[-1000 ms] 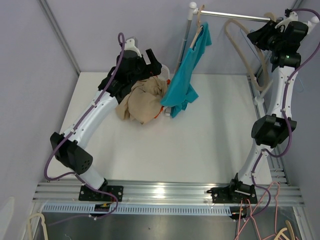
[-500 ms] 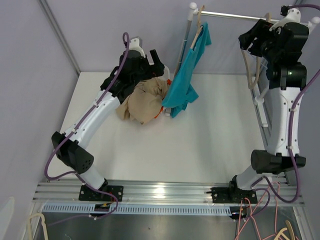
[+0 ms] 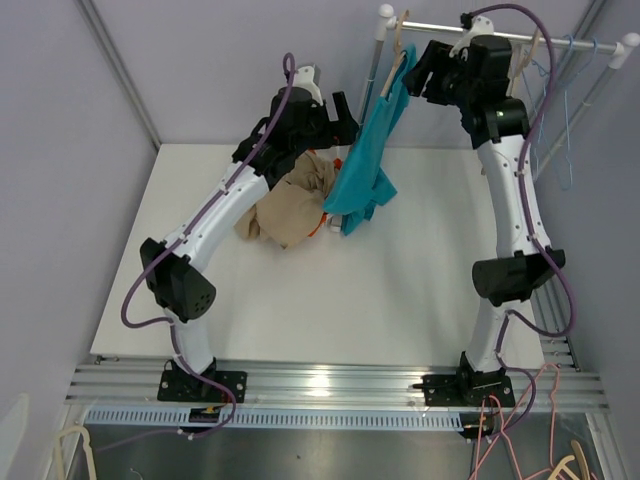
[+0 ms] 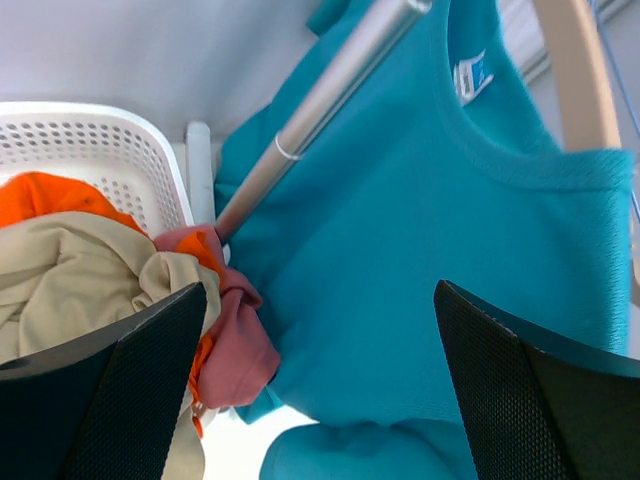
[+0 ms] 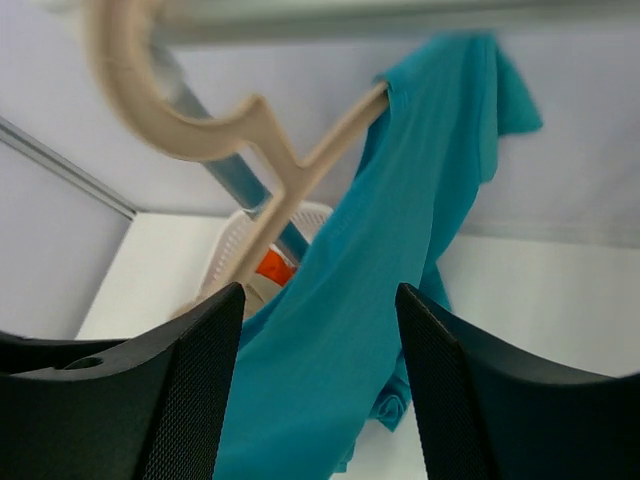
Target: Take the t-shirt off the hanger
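Evidently mid-approach: left jaws spread wide and empty, facing the t-shirt; right jaws parted, gripping nothing, up by the hanger. Next calls for steadying that hanger and pinching the collar to slide it off. Hangs at 12 o'clock over the counter, teal, limp, hem bunched.

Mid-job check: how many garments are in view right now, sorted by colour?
teal t-shirt, on the hanger: 1
beige garment, in the white basket: 1
orange garment, under the beige one: 1
pink garment, beside the beige one: 1
Total: 4
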Controlling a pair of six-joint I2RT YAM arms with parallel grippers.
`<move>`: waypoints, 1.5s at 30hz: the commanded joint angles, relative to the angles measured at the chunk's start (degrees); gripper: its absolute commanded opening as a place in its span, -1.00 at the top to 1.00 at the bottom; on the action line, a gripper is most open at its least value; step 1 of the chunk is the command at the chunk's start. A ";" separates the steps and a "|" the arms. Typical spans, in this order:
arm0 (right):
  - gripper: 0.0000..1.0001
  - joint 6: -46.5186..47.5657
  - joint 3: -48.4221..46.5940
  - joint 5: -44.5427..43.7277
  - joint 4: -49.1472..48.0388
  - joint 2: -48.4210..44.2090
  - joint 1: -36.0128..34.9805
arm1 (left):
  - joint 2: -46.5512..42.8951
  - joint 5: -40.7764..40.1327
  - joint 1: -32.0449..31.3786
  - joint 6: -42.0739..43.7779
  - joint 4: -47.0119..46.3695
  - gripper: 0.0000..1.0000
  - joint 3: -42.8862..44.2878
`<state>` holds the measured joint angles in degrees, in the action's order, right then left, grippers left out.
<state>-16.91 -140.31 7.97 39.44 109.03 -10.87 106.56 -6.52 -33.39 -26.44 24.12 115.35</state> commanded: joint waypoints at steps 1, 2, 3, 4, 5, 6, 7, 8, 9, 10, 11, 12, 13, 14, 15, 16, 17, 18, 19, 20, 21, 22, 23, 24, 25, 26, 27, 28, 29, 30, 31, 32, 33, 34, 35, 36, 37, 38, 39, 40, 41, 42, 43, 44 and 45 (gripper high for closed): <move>-0.31 -0.23 -2.86 0.03 -2.96 2.32 -0.90 | 0.05 2.92 -0.28 1.30 -0.30 -0.99 3.65; -0.30 -0.06 -2.86 -0.23 -4.27 3.19 -1.08 | 0.48 2.92 -0.19 1.39 -0.13 -0.99 4.96; -0.29 0.12 -3.04 -0.41 -4.81 3.55 -1.25 | 0.92 3.01 -0.27 1.56 0.66 -0.99 5.76; -0.29 0.12 -3.13 -0.58 -5.33 3.82 -1.43 | 2.06 3.27 -0.19 1.74 1.19 -0.99 6.55; -0.28 0.29 -3.21 -0.85 -6.12 4.34 -1.60 | 2.68 3.62 -0.27 1.74 1.72 -0.99 9.16; -0.27 0.38 -3.13 -1.20 -6.48 4.43 -1.61 | 3.29 3.88 -0.19 1.74 2.16 -0.99 9.80; -0.27 0.56 -3.13 -1.29 -6.74 4.61 -1.78 | 4.00 4.24 -0.19 1.74 2.51 -0.99 10.85; -0.27 0.73 -3.13 -1.46 -7.35 4.96 -1.78 | 4.18 4.67 -0.19 1.74 2.51 -0.99 11.47; -0.26 1.08 -3.13 -1.55 -7.62 5.05 -1.87 | 4.18 4.85 -0.27 1.65 2.34 -0.99 11.48; -0.26 1.17 -3.13 -1.64 -7.80 5.14 -1.96 | 4.27 5.03 -0.28 1.65 1.99 -0.99 11.56; -0.26 1.17 -3.13 -1.73 -8.06 5.31 -1.96 | 4.27 5.47 -0.36 1.65 1.72 -0.99 11.56; -0.26 1.26 -3.13 -1.55 -8.24 5.23 -1.96 | 4.27 5.56 -0.45 1.65 1.63 -0.99 11.65; -0.26 1.26 -3.13 -1.55 -8.50 5.14 -2.05 | 4.35 5.64 -0.45 1.65 1.46 -0.99 11.56; -0.26 1.26 -3.04 -1.64 -8.76 5.22 -2.22 | 4.44 5.73 -0.54 1.65 1.37 -0.99 11.65; -0.26 1.52 -3.13 -1.73 -8.85 5.31 -2.74 | 4.53 5.91 -0.63 1.56 1.28 -0.99 11.74; -0.25 1.70 -3.13 -2.07 -9.03 5.40 -2.92 | 4.62 6.08 -0.80 1.65 1.19 -0.99 11.74; -0.25 1.70 -3.13 -2.34 -9.55 5.66 -3.27 | 4.79 6.08 -0.89 1.65 1.02 -0.99 11.65; -0.25 1.70 -3.21 -2.52 -9.91 6.01 -3.45 | 4.88 6.08 -0.98 1.65 0.84 -0.99 11.83; -0.25 1.88 -3.39 -2.78 -10.26 6.28 -3.54 | 5.06 6.08 -0.98 1.74 0.84 -0.99 12.09; -0.25 1.88 -3.56 -2.87 -10.61 6.71 -3.63 | 5.49 6.08 -1.07 1.65 1.02 -0.99 12.61; -0.25 1.96 -4.09 -2.96 -10.87 7.15 -3.80 | 5.76 7.65 -1.07 1.56 1.19 -0.99 12.79; -0.25 2.14 -4.18 -2.96 -11.31 7.85 -3.89 | 6.02 7.84 -1.07 1.56 1.37 -0.99 13.58; -0.25 2.31 -4.27 -3.13 -12.10 8.21 -3.98 | 6.55 8.02 -1.15 1.56 1.80 -0.99 13.93; -0.25 2.49 -4.44 -3.57 -12.45 8.65 -4.15 | 6.90 8.11 -1.07 1.48 1.90 -0.99 14.11; -0.25 2.75 -4.88 -4.01 -12.81 9.44 -4.50 | 7.08 8.54 -1.15 1.39 1.98 -0.99 14.37; -0.24 3.37 -5.41 -5.06 -12.98 9.88 -4.68 | 7.17 8.89 -1.24 1.30 1.98 -0.99 14.46; -0.24 3.63 -6.02 -5.85 -12.90 10.23 -4.86 | 7.25 9.16 -1.42 1.13 1.98 -0.99 14.46; -0.24 4.07 -7.07 -6.47 -12.90 10.67 -5.21 | 7.25 9.51 -1.68 1.21 2.07 -0.99 14.46; -0.24 4.77 -7.43 -7.17 -12.81 11.37 -5.30 | 7.34 9.69 -1.94 1.21 2.16 -0.99 14.29; -0.24 5.13 -7.78 -8.65 -12.90 11.55 -5.39 | 7.34 9.78 -2.47 1.47 2.16 -0.99 14.38; -0.24 5.39 -7.70 -10.24 -12.98 11.55 -5.56 | 7.26 9.69 -2.82 1.56 2.33 -0.99 14.29; -0.24 5.74 -7.78 -10.95 -13.25 11.64 -5.65 | 7.25 9.60 -3.00 1.65 2.42 -0.99 14.29; -0.24 6.09 -7.70 -11.91 -13.42 11.73 -5.65 | 6.99 9.60 -3.52 1.65 2.51 -0.99 14.38; -0.24 6.36 -7.61 -12.27 -13.51 11.73 -5.65 | 6.64 9.69 -3.61 1.56 2.77 -0.99 13.85; -0.24 6.53 -7.70 -12.62 -13.77 11.82 -5.65 | 6.29 10.30 -3.70 1.48 2.86 -0.99 13.76; -0.23 6.97 -7.70 -13.06 -14.04 12.08 -5.65 | 5.85 10.83 -3.96 0.95 2.78 -0.99 12.89; -0.23 7.15 -7.78 -13.24 -14.21 12.34 -5.65 | 5.41 11.61 -4.05 0.60 2.60 -0.99 12.19; -0.22 7.32 -7.96 -13.68 -14.39 12.52 -5.65 | 4.37 12.75 -4.32 0.25 2.16 -0.99 11.05; -0.15 7.67 -7.96 -14.29 -14.57 13.04 -5.74 | 3.66 13.11 -4.84 -0.02 1.73 -0.99 9.47; -0.12 7.85 -8.22 -14.73 -14.57 13.22 -5.65 | 2.96 13.12 -5.19 -0.02 1.37 -0.99 8.85; -0.09 7.94 -8.31 -15.00 -14.57 13.40 -5.65 | 1.64 12.77 -5.55 0.07 1.02 -0.99 7.27; 0.01 8.20 -8.23 -15.35 -14.65 13.66 -5.65 | 0.93 11.81 -5.90 0.24 0.76 -0.99 6.56; 0.08 8.47 -8.22 -15.78 -14.92 13.75 -5.74 | 0.14 11.28 -5.99 0.16 0.58 -0.99 4.38; 0.12 8.73 -8.22 -16.22 -15.27 13.84 -5.65 | -0.73 10.92 -6.08 0.16 0.40 -0.99 3.66; 0.26 8.99 -8.22 -16.49 -15.53 13.92 -5.65 | -2.57 10.14 -5.99 0.24 0.05 -0.99 2.87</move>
<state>-9.87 -146.15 -5.48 27.03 122.19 -16.19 110.52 4.25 -38.81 -25.98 26.30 120.01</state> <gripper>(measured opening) 0.401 0.994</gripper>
